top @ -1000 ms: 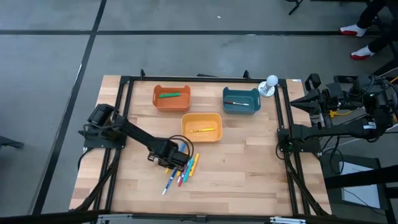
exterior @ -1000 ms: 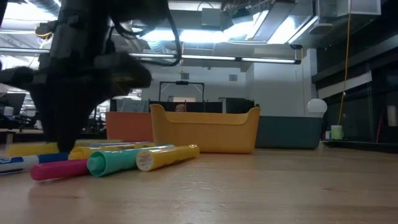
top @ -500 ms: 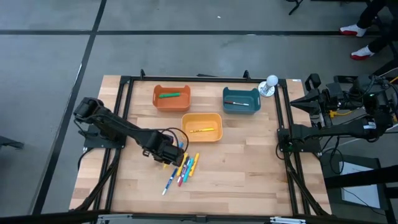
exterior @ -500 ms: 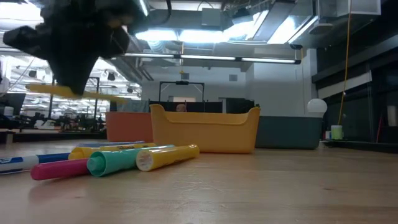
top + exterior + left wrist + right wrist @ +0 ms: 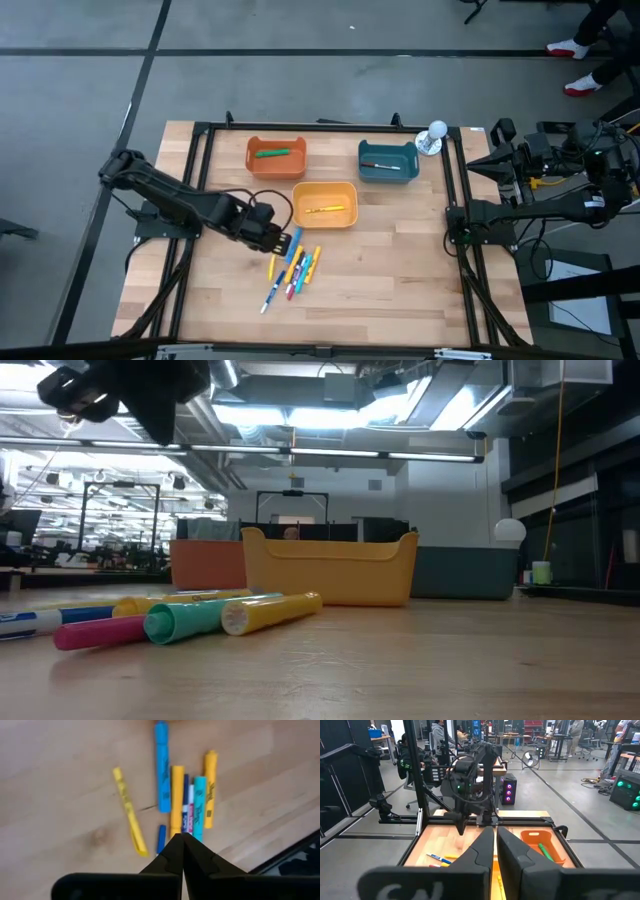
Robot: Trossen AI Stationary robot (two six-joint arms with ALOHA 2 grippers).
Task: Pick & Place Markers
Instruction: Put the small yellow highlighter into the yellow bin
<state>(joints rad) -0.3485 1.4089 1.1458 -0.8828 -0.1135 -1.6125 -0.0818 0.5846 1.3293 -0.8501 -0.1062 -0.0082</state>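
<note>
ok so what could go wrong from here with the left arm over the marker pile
The left end effector is shut and empty above the markers; coming down shut, it would likely shove them, not grasp.
Several markers lie side by side, touching, so a grasp may catch two or scatter them.
The yellow marker lies apart and may roll if nudged.

bins: three – orange bin (image 5: 276,156), teal bin (image 5: 387,160), yellow bin (image 5: 324,203) | markers in bins: one in each, three in all | loose markers (image 5: 172,800) on the desk (image 5: 400,270): eight counted in the left wrist view | arms: two, each with one tool
</note>
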